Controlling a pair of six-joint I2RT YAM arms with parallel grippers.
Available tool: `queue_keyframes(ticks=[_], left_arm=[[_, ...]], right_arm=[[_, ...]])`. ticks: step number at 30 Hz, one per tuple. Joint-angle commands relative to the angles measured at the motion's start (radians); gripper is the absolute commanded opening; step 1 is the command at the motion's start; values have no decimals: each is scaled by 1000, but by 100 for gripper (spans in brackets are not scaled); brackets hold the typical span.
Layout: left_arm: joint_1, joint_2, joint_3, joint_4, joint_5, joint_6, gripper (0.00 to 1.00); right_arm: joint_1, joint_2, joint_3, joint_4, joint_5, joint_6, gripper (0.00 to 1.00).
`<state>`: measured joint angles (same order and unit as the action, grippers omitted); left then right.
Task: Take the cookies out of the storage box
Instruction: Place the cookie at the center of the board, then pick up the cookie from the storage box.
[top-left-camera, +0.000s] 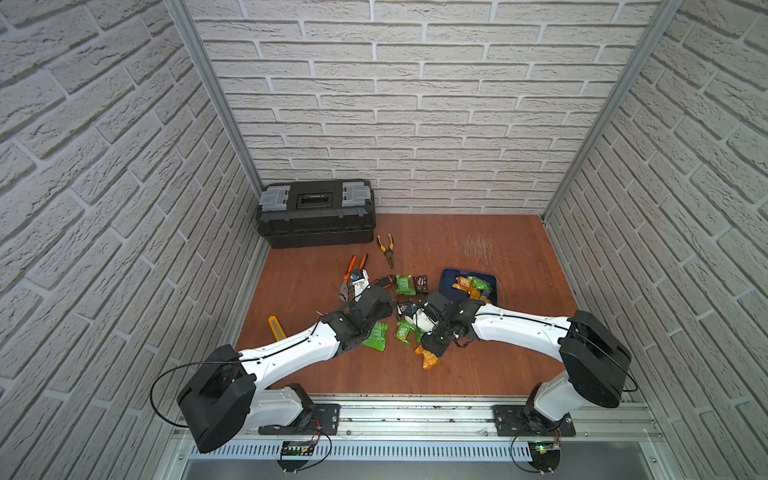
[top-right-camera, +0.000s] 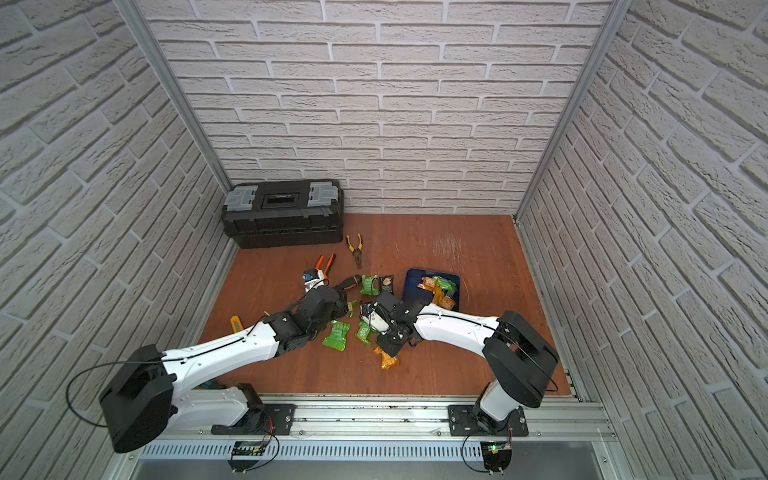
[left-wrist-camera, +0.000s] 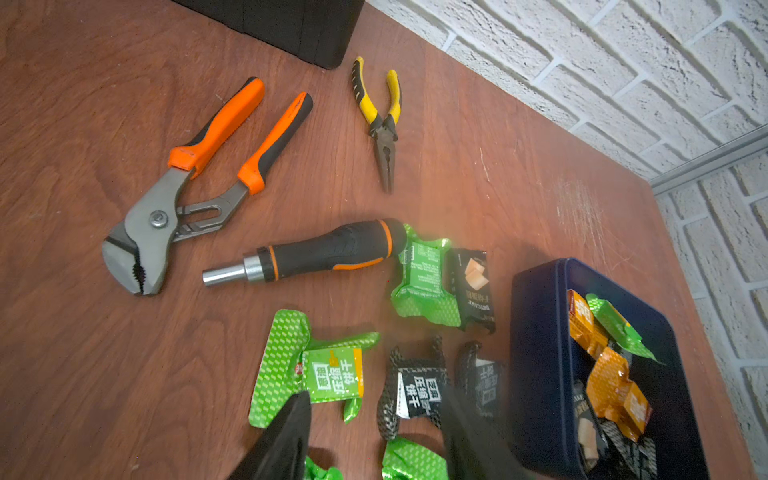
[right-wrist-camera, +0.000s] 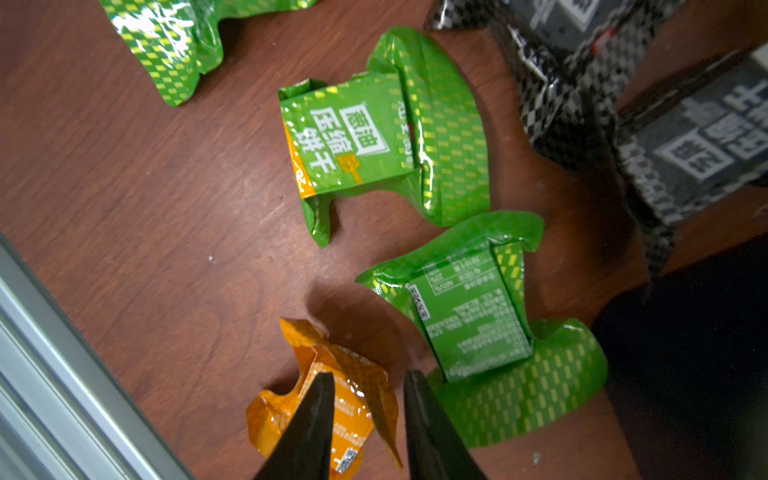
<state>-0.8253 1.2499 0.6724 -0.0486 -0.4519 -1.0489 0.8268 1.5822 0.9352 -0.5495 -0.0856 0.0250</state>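
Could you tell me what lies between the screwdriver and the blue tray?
A green packet and a black packet, side by side, as the left wrist view shows.

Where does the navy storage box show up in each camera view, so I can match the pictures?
Both top views: the storage box sits right of centre on the table, just beyond the right arm.
Left wrist: storage box next to black packets, orange and green packets inside.
Right wrist: a dark shape at the lower right edge.
Shared landmark: the yellow-handled pliers, in every view but the right wrist.
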Motion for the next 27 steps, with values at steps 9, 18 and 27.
queue_keyframes(ticks=[9, 18, 27], left_arm=[[-3, 85, 105, 22, 103, 140, 57], [-58, 297, 307, -9, 298, 323, 59], [-62, 486, 485, -108, 482, 388, 62]], right_arm=[[-73, -262, 52, 19, 175, 145, 37], [-403, -279, -13, -64, 142, 383, 39], [-550, -100, 20, -17, -90, 318, 54]])
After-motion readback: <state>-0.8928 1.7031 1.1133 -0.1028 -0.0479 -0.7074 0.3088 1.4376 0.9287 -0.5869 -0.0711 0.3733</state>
